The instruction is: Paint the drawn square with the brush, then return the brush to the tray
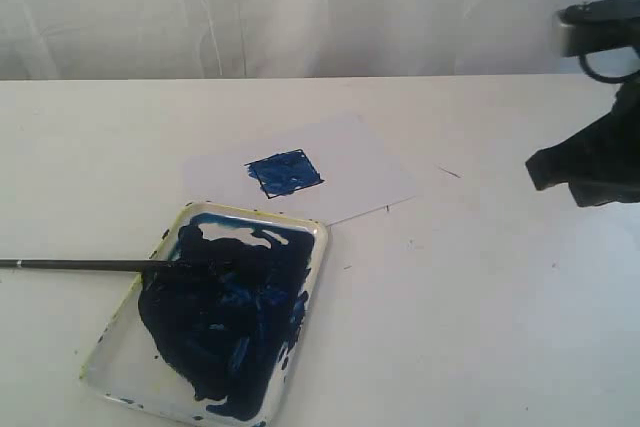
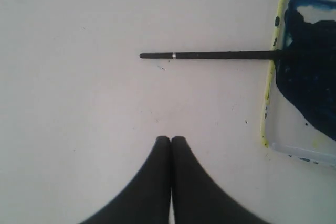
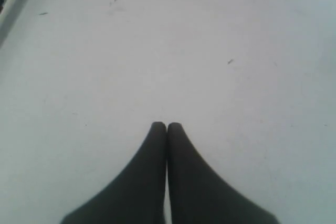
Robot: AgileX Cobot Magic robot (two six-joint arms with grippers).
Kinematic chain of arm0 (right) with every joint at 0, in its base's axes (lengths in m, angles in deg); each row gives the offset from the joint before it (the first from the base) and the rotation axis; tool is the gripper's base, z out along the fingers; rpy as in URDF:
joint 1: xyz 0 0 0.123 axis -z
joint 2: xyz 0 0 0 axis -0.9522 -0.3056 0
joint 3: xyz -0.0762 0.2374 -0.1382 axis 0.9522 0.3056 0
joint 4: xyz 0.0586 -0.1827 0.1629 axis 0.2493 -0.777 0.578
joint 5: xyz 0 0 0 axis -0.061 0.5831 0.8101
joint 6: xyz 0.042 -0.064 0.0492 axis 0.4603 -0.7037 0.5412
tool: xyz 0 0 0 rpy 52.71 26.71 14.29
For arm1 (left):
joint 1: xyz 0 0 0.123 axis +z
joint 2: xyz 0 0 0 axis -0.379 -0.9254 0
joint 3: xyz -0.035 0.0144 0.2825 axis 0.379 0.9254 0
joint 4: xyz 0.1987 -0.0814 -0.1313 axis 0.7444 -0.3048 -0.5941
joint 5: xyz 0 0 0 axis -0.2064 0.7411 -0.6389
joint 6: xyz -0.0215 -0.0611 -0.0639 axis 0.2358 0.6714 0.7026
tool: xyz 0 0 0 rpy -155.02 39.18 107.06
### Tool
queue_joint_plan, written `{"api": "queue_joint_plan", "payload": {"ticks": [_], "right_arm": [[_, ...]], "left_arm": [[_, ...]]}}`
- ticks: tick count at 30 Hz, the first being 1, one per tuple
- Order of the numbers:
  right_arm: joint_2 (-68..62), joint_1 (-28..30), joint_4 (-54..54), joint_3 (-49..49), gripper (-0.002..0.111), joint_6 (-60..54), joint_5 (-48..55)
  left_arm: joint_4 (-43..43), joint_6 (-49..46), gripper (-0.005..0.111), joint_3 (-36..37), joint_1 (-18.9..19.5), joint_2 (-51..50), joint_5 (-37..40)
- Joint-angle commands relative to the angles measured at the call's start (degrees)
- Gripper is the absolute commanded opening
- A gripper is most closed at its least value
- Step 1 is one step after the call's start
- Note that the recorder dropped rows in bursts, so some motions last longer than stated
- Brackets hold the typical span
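At L edge, brush (image 1: 90, 265) cut off.

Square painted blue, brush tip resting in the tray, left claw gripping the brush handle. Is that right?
Not quite. The left claw is shut on nothing: the left wrist view shows the brush lying free, its handle apart from the claw. The rest holds: the drawn square is blue and the brush tip rests in the tray.
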Motion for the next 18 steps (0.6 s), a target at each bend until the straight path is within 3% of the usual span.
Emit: {"api": "queue_joint_plan", "payload": {"ticks": [1,18], "right_arm": [[9.6,0.4,0.1,3.9,0.000,0.3,-2.5],[44.3,0.4,0.1,14.3,0.000,2.4,-6.2]], "left_arm": [[-0.4,0.0,0.000,0.4,0.2,8.6,2.1],[-0.7,0.0,0.000,0.4,-0.2,35.9,6.5]]}}
